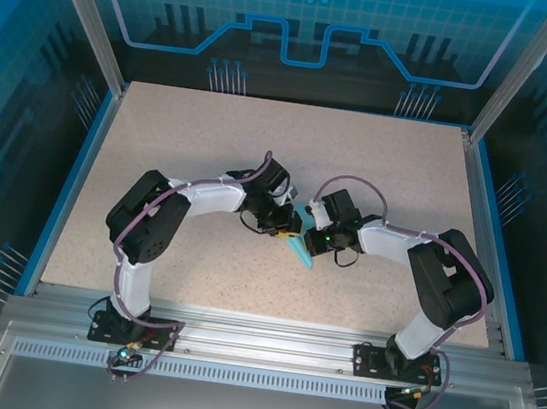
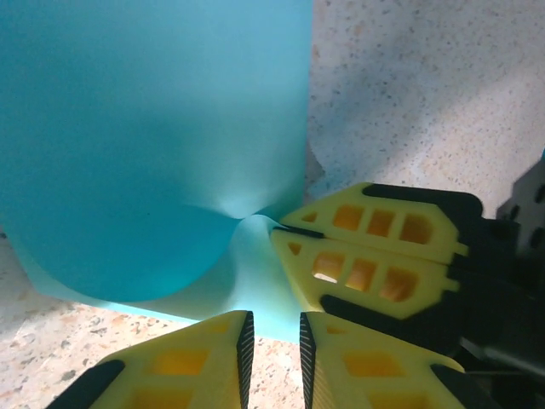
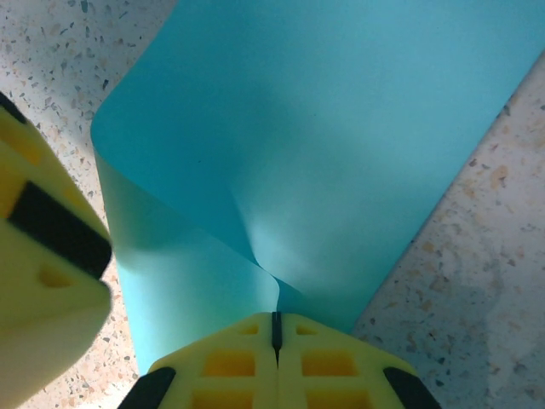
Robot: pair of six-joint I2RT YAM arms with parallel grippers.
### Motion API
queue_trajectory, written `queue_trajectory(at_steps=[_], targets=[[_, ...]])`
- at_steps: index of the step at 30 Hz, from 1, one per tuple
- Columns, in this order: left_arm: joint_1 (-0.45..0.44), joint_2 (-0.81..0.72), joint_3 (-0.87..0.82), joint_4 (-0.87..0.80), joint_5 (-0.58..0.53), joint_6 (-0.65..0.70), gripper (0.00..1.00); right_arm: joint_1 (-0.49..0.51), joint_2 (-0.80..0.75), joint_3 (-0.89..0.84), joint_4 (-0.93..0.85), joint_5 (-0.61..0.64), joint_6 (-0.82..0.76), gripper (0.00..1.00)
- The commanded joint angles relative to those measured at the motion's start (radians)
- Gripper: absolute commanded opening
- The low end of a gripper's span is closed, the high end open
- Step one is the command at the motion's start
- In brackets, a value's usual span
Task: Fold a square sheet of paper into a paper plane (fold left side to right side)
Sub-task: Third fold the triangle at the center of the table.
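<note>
The speckled table [image 1: 160, 149] is carrying both arms at its near edge. The left arm [image 1: 151, 219] and the right arm [image 1: 445, 278] are bending inward and meeting tip to tip near the middle. Between those tips the square sheet of paper [image 1: 301, 255] is resting on the table, showing from above as a small light-blue sliver pointing toward the near edge. From the wrist cameras the sheet is not lying flat: one layer is curling up and over another that is spreading on the table. The two layers are drawing together into a puckered point. The right gripper [image 3: 274, 328] is biting on that point, with its yellow fingers pressed together and the paper trapped between them. The rest of the sheet is fanning out ahead of it. The left gripper [image 2: 272, 331] is sitting just beside the right one at the sheet's edge, and its jaws are standing a narrow gap apart. The lower layer's edge is reaching the mouth of that gap, but whether it is touching the black pads [image 2: 245, 345] cannot be told. In the left wrist view the right gripper's fingers are coming in from the right side. Their tips are lying close above the left fingertips.
</note>
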Motion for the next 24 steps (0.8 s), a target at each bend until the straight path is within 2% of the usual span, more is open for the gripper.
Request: queue_trajectory(at_steps=[1, 15, 21, 24], targets=[[-0.005, 0.029, 0.017, 0.011, 0.01, -0.009, 0.25, -0.013, 0.033, -0.001, -0.049, 0.011, 0.006, 0.0], [-0.005, 0.09, -0.007, -0.019, -0.038, 0.001, 0.25, -0.013, 0.032, 0.001, -0.048, 0.02, 0.009, 0.0], [-0.006, 0.128, -0.011, -0.026, -0.067, -0.002, 0.24, -0.028, 0.004, -0.008, -0.034, -0.02, 0.015, 0.0], [-0.007, 0.142, -0.016, -0.034, -0.079, -0.001, 0.24, -0.05, -0.035, -0.012, -0.028, -0.061, 0.034, 0.07]])
